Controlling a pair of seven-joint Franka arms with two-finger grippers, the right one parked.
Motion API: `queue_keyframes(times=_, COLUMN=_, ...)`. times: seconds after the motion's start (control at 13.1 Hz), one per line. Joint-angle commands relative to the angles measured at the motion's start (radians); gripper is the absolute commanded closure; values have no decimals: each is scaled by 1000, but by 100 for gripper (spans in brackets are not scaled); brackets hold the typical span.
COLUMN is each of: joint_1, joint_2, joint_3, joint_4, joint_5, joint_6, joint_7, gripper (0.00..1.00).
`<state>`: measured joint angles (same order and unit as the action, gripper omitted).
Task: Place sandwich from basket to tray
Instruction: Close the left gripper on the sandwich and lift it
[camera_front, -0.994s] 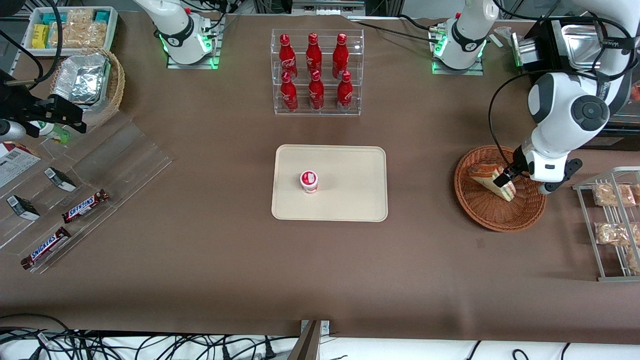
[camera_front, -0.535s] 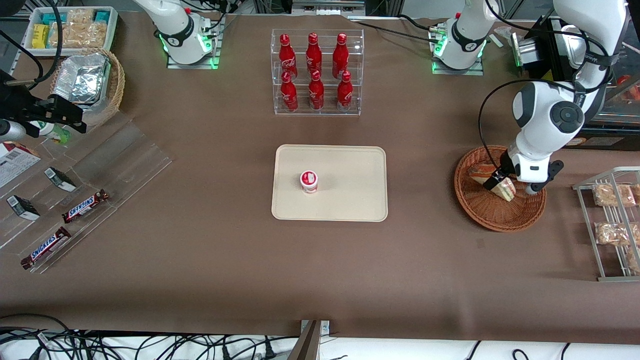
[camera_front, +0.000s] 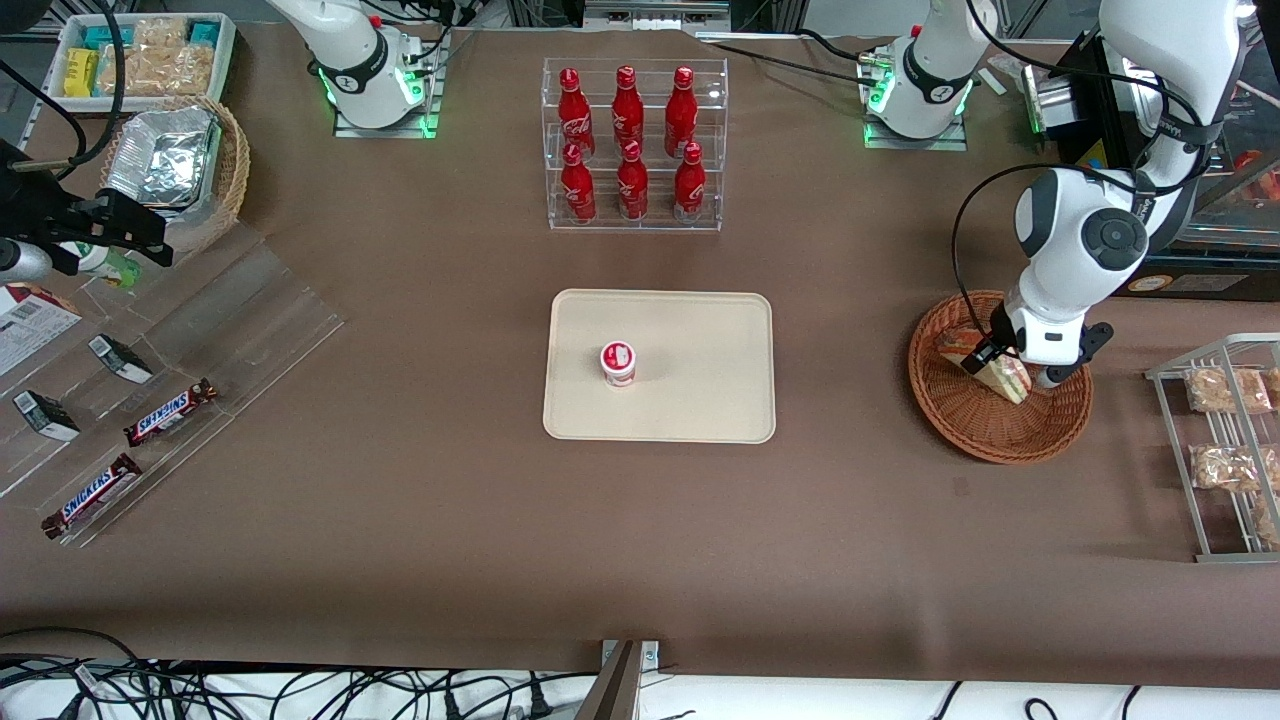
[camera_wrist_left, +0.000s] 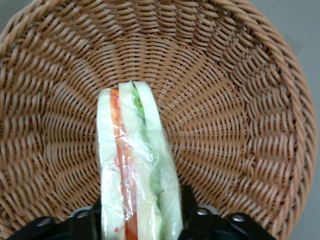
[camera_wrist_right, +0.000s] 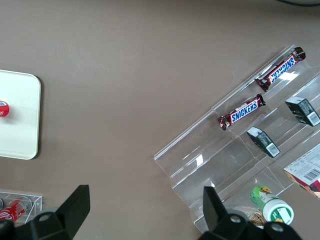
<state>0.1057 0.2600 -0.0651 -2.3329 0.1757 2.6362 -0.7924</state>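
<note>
Pinching the sandwich (camera_wrist_left: 135, 170) between my two fingers (camera_wrist_left: 187, 207), I have my gripper (camera_front: 992, 368) over the basket (camera_front: 960, 420), which sits toward the working arm's end of the table (camera_front: 420, 540). From my wrist the wedge stands on edge, wrapped in clear film, with white bread outside and a red and a green layer running down its middle; the woven floor of the basket spreads out under it, and I cannot tell whether its lowest corner touches the weave. No second wedge lies in the basket beside mine. The tray (camera_front: 690, 400) lies at the middle of the table, well apart from the basket, with a small red-and-white cup (camera_front: 618, 362) standing on it. Farther off stands a clear rack of red bottles (camera_front: 632, 150).
</note>
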Motion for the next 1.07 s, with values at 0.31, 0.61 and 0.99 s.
queue_keyframes(times=0.31, joint_1=6, joint_2=-16, joint_3=-2, joint_4=-2, joint_5=51, joint_6=-28, joint_7=-13, gripper=100)
queue_keyframes(times=0.61, joint_1=6, joint_2=-94, joint_3=-10, joint_4=52, joint_5=53, joint_6=-195, joint_7=16, gripper=100)
queue_keyframes(times=0.99, joint_1=-8, joint_2=-156, joint_3=-48, joint_4=254, joint_5=19, joint_6=-534, joint_7=119, gripper=100)
